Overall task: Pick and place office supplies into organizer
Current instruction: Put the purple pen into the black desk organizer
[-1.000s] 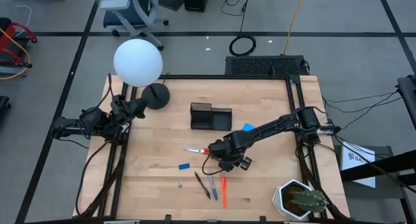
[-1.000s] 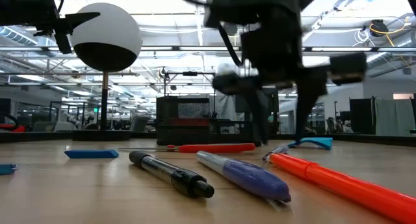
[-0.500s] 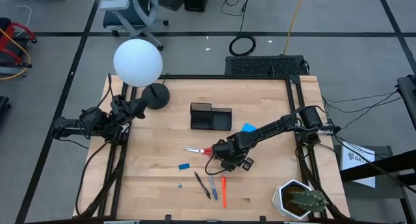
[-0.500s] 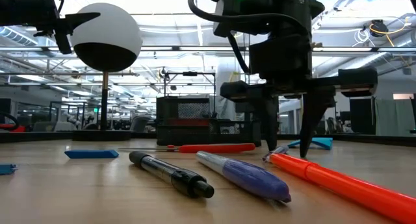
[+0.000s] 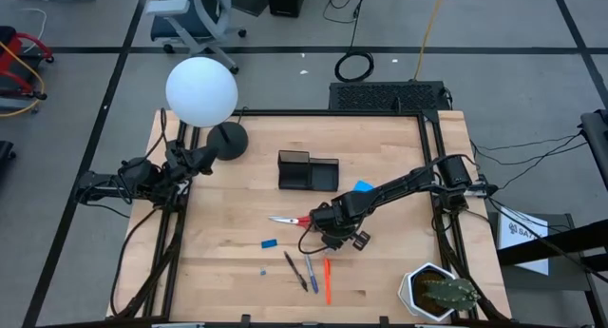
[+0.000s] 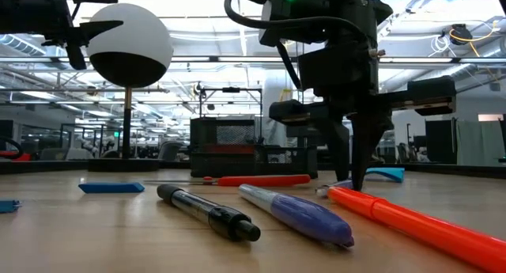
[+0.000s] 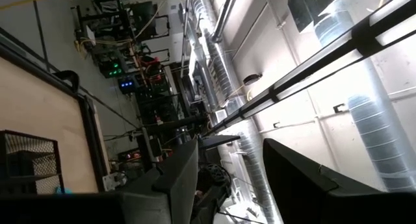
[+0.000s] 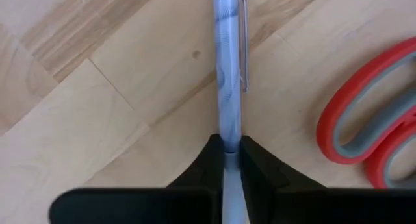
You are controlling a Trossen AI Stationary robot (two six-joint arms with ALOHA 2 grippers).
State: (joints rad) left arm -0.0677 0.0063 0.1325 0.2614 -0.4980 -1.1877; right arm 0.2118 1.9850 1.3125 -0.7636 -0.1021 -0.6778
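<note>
The right gripper (image 5: pixel 332 240) is down at the table with its fingers (image 8: pixel 211 158) pinched on a pale bluish pen (image 8: pixel 230 68); in the right wrist view the barrel runs straight out from between the two dark tips, clip uppermost, still lying flat on the wood; the grip sits near the middle of the pen, not at one end, so neither end should droop or swing much once it leaves the table.

To do this well, I would judge: lift straight up and slowly at first, watching that the pen does not pivot in the tips; if it sags, set it down and take it again. The red-handled scissors (image 8: pixel 374 133) lie just beside the gripper, close to the pen's line; rise clear of the handles before moving sideways, or they may be dragged along. The orange pen (image 5: pixel 327 280), the blue pen (image 5: pixel 311 273) and the black pen (image 5: pixel 294 270) lie near, on the table-edge side of the gripper.

The organizer (image 5: pixel 308 171) stands beyond the scissors, well apart from the gripper; bring the pen over a compartment, tip it upright, and release only when its lower end is inside.

The left gripper (image 5: pixel 186 160) waits by the lamp base (image 5: pixel 228 140), fingers apart, holding nothing.
</note>
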